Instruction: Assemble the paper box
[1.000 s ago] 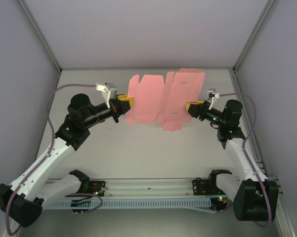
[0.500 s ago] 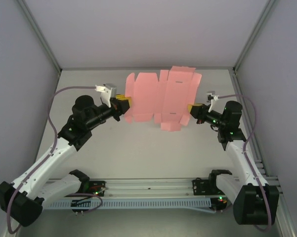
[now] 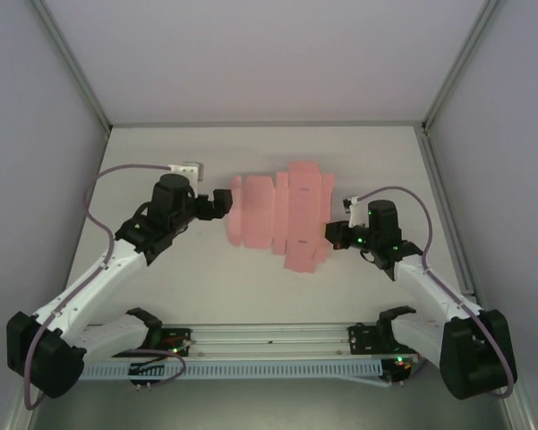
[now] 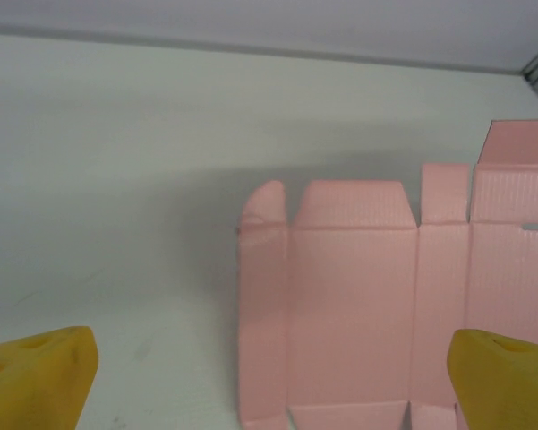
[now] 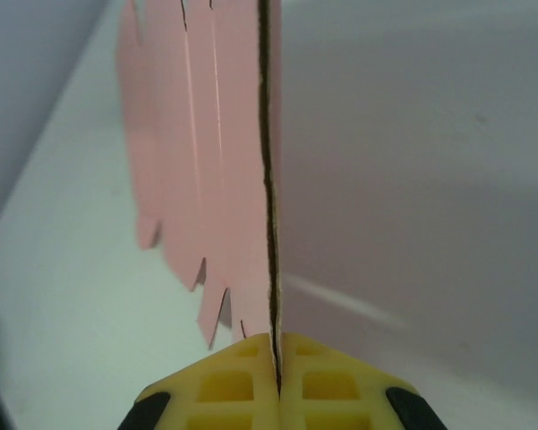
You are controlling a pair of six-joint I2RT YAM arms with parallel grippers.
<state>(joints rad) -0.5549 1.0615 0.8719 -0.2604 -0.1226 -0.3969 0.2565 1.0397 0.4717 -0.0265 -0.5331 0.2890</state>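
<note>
The paper box is a flat pink die-cut sheet with tabs and flaps, held low over the middle of the table. My right gripper is shut on its right edge. In the right wrist view the sheet runs edge-on away from the yellow pads of that gripper, which are pressed together on it. My left gripper stands open just off the sheet's left edge. In the left wrist view its yellow fingers are spread wide around the gripper's centre, and the sheet lies ahead, untouched.
Grey walls close in the table on the left, right and back. A metal rail with both arm bases runs along the near edge. Bare tabletop lies between the sheet and the rail.
The left gripper has let go of the sheet and opened wide. The right gripper has shut on the right edge. Both arms have come down and nearer, lowering the sheet toward the table.
</note>
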